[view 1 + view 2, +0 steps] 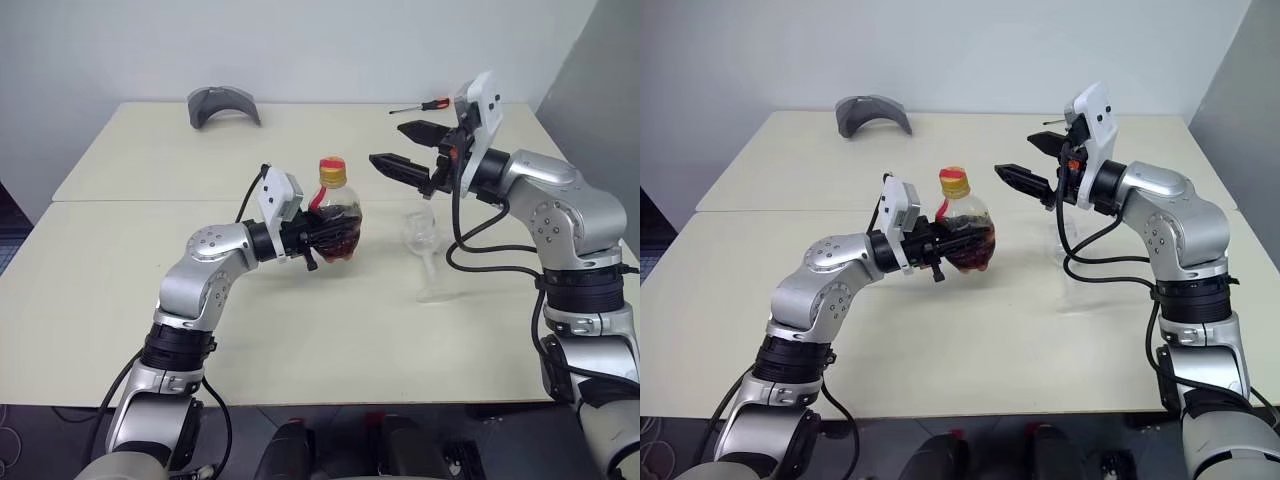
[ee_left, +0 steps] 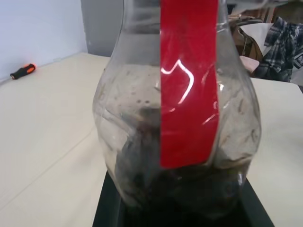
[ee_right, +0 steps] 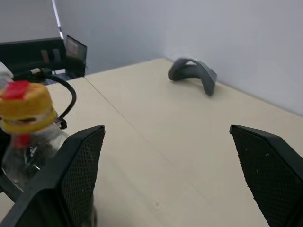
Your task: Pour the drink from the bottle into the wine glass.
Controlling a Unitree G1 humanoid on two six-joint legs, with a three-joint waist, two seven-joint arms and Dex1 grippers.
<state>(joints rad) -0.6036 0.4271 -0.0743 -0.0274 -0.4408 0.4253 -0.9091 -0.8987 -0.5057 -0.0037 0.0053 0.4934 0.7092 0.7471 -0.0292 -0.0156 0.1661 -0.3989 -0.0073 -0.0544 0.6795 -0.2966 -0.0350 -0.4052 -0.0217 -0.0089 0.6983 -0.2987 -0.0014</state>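
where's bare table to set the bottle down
Free: the near table in front of the bottle, and the stretch between it and the grey curved piece. Crowded: around the wine glass, under the right claw.

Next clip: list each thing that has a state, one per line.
bottle: upright, capped, held off the table
drink: in the bottle, none poured
wine glass: upright on the table, empty
left pincer: shut on the bottle
right pincer: open, holding nothing
screwdriver: lying on the table

capped bottle upright, part-full of dark drink; empty wine glass beside it.
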